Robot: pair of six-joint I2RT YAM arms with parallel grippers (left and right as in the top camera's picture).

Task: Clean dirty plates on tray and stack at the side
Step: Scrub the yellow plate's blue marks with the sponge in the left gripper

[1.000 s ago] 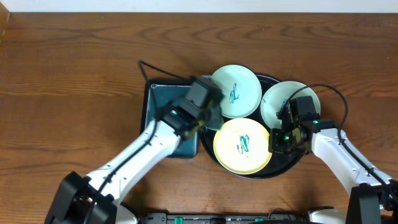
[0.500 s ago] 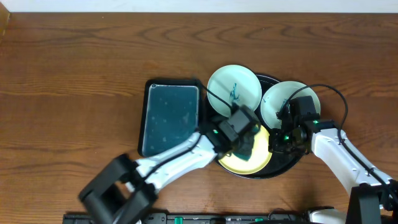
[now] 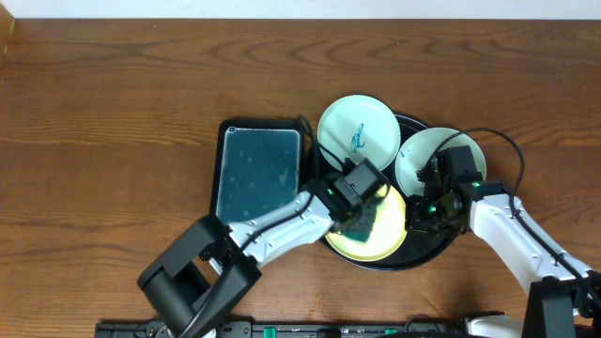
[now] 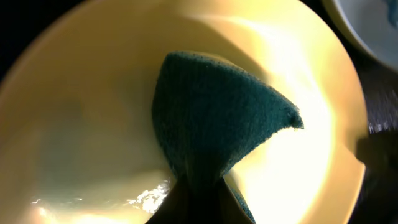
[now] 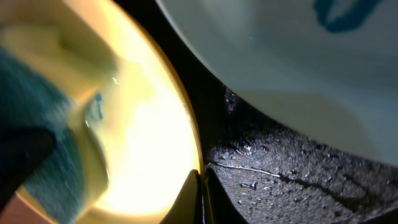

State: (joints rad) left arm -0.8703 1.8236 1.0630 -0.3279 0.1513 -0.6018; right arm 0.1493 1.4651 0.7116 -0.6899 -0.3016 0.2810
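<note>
Nearest us, the left gripper [image 4: 189, 196] is clamped on the dark teal sponge [image 4: 217, 118] and presses it into the yellow plate [image 4: 81, 124], which lies on the near part of the tray [image 3: 439, 246]. The right gripper [image 5: 200, 186] is pinched narrow on that plate's rim, steadying it. We judge the task to be in its first cleaning step. The sponge hides the plate's centre, so we cannot tell whether any scribble remains there. Farther back on the tray, the right plate [image 3: 423, 155] is partly covered by the right arm, and the far plate [image 3: 357, 131] is in full view. Both carry teal marks. Beside the tray sits the teal basin [image 3: 258, 178]. No plate is stacked on the tabletop [image 3: 113, 113] yet.
</note>
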